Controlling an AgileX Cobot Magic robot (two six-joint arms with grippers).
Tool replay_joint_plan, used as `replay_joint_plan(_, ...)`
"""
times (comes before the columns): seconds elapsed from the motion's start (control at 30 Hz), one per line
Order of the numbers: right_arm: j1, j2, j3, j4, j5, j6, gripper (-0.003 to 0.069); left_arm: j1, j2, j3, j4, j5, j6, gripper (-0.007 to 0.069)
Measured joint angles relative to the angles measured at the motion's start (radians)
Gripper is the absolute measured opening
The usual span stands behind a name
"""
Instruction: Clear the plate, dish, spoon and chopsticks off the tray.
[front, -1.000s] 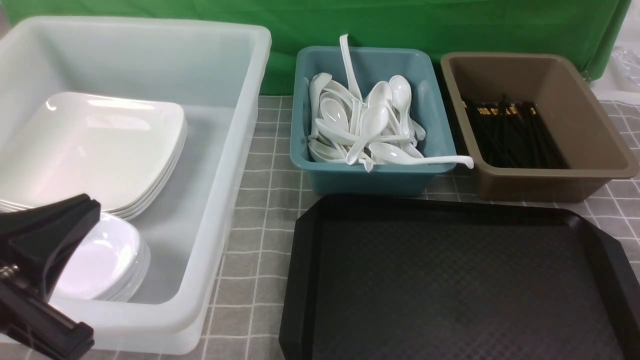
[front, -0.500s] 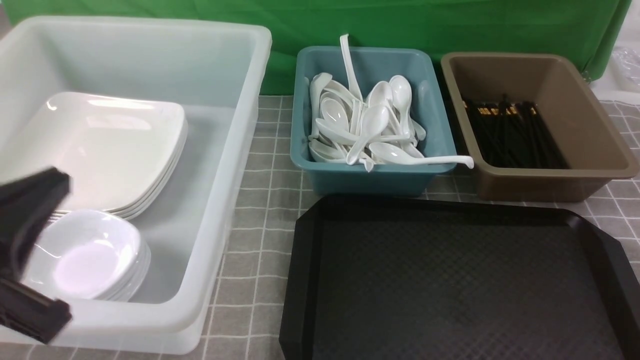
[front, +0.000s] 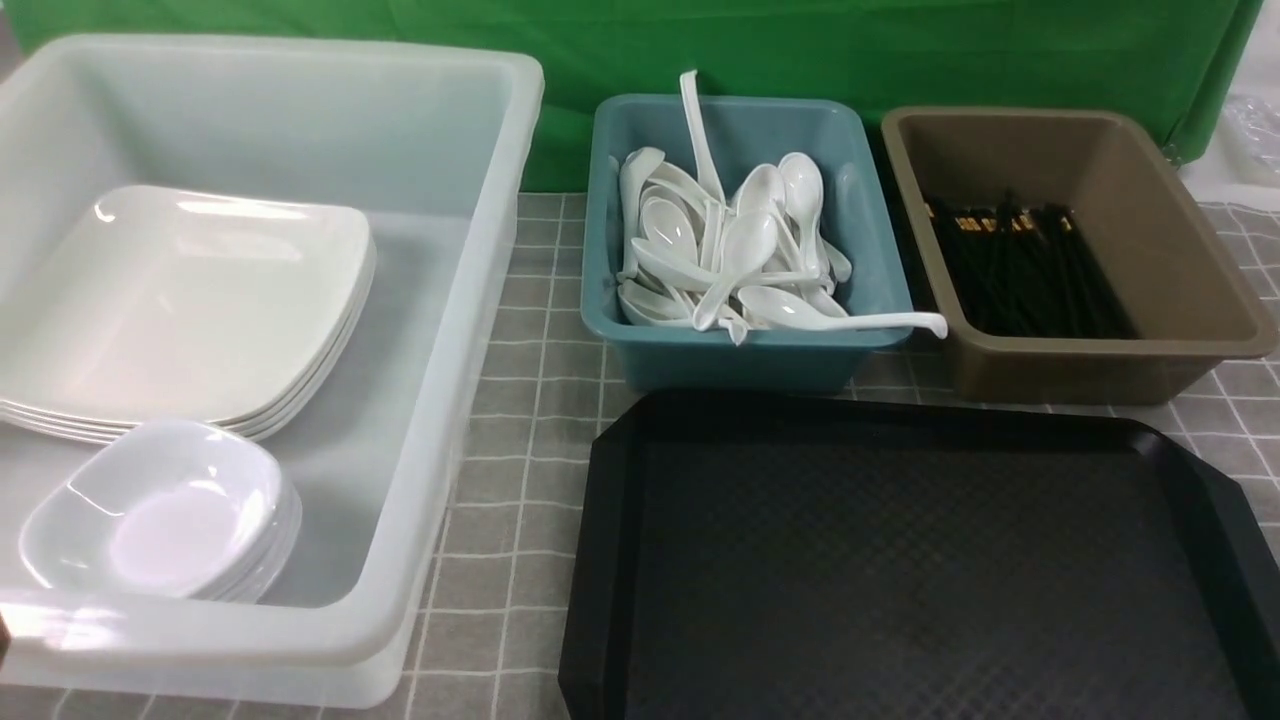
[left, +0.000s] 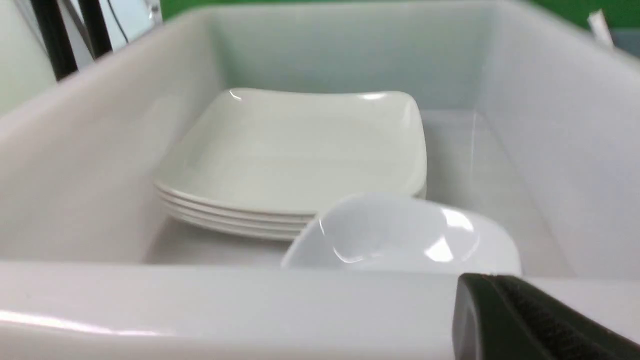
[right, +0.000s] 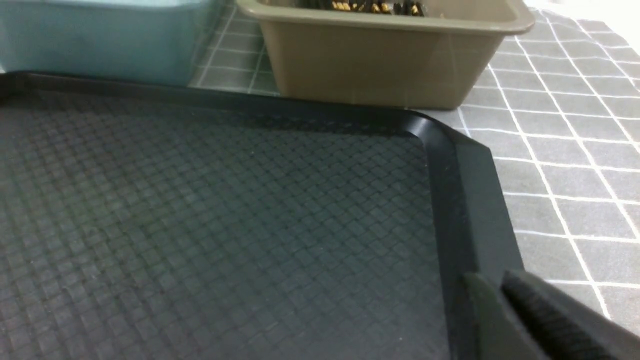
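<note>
The black tray (front: 880, 412) lies bare at the front right, with nothing on its crosshatch floor (right: 200, 225). The plate (front: 190, 300) tops a stack in the white tub, and the dish (front: 160, 510) tops a smaller stack in front of it. A heap of spoons (front: 740, 260) fills the teal tub. Black chopsticks (front: 1020, 270) lie in the brown tub. My left gripper (left: 482, 280) is shut and empty, just outside the white tub's near wall, facing the dish (left: 400, 235). My right gripper (right: 492, 277) hovers over the tray's right rim, tips slightly parted, holding nothing. Neither gripper shows in the front view.
The big translucent white tub (front: 470, 300) stands at the left. The teal tub (front: 740, 355) and the brown tub (front: 1090, 365) sit side by side behind the tray. A grey checked cloth (front: 520, 450) covers the table, with a green backdrop behind.
My left gripper has drawn back from over the dish stack, sliding left and out of the front view. The stacked dishes are now fully uncovered.
</note>
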Motion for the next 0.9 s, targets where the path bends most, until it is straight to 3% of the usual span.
replay_joint_plan(0.9,0.0,0.0,0.0,0.0,-0.001,0.0,0.017,0.001,-0.002,0.0,0.006,0.002,-0.001,0.0021)
